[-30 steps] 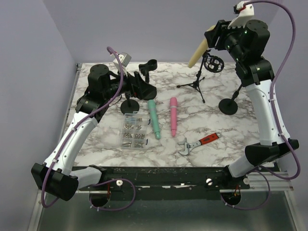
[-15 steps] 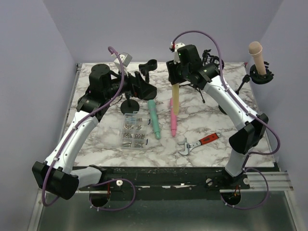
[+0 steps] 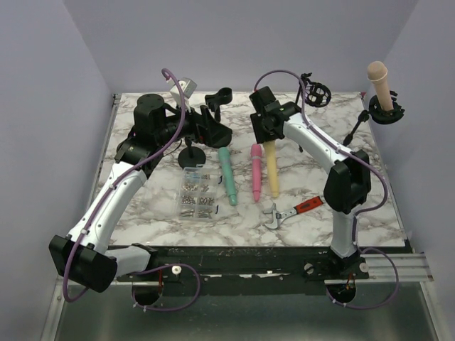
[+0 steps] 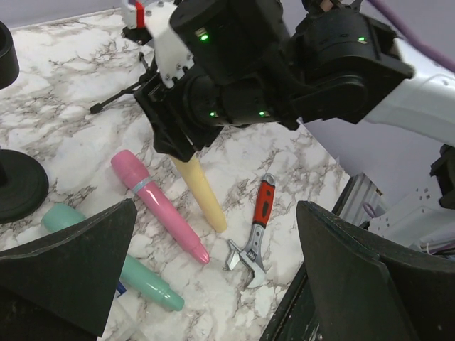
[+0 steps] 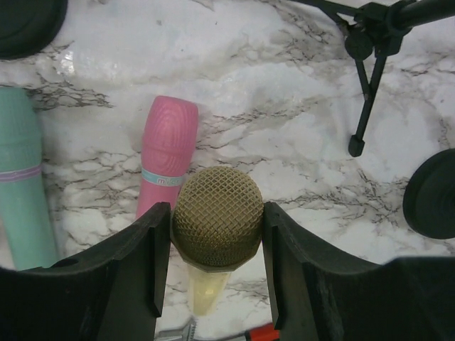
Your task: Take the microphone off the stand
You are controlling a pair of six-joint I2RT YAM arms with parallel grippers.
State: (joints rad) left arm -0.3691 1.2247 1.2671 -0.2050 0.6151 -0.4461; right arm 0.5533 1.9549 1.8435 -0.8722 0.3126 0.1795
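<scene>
right hand (image 5: 217,245) clamped on mesh head of slim yellow microphone (image 3: 272,170), tail touching white marble worktop (image 3: 163,213) just beside pink microphone (image 3: 255,170) | left hand (image 4: 213,277) spread apart, empty | clear plastic compartment box (image 3: 197,193) holds small metal screws (image 3: 190,188)

Bright, even light falls from above, so the marbled surface (image 3: 313,234) carries only faint, soft shadows close under whatever stands on it, with no hard glare. The overhead view is sharp from edge to edge. In the left wrist view the jaws in the lower corners are dark and blurred. In the right wrist view the mesh of the yellow microphone (image 5: 217,213) is crisp, while the jaws beside it are slightly soft.
</scene>
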